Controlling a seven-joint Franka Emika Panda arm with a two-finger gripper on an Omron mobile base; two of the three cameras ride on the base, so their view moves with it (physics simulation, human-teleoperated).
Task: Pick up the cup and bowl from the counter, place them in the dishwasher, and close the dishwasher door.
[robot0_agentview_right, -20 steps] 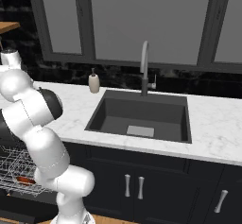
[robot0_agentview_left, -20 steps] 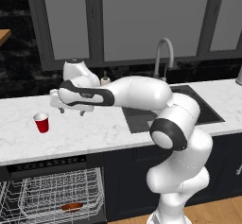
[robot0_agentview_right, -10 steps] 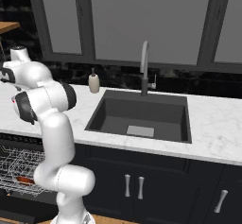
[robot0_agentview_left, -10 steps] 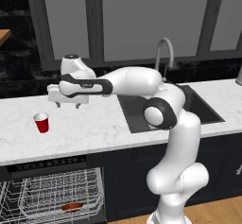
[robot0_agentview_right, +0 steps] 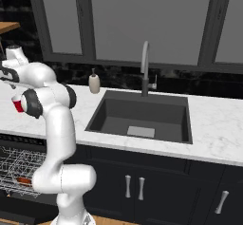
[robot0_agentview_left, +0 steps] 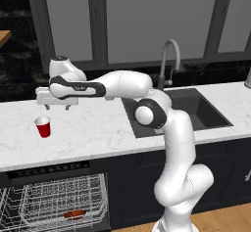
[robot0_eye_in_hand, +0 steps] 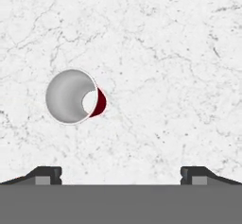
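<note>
Since the earlier frames the arm has swung up and leftward across the table [robot0_agentview_left: 103, 133], straightening its forearm, so that the pincer [robot0_agentview_left: 55, 106] now hangs above the marble just behind the cup [robot0_agentview_left: 43, 127], pointing straight down. Its two fingertips [robot0_eye_in_hand: 47, 175] stand wide apart with nothing between them, and the hand view looks straight down on the cup's white mouth, which sits off to one side of the gap rather than centred in it; the hand seems held high and open so it can first line up over the rim and then drop around it. The cup stands upright near the table's left end, closer to the front edge than to the back wall, well apart from the dark sink [robot0_agentview_left: 196, 109]. Below that front edge the dishwasher [robot0_agentview_left: 54, 204] is open with its white wire rack pulled out, and the bowl [robot0_agentview_left: 74, 214] already lies in the rack, so the cup and the door are what remain. Little stands in the way: the marble around the cup is bare, the soap bottle [robot0_agentview_right: 94, 83] and faucet [robot0_agentview_left: 168, 62] are back by the wall near the sink, far from the cup. The robot's own elbow partly hides the cup in the right base view.
</note>
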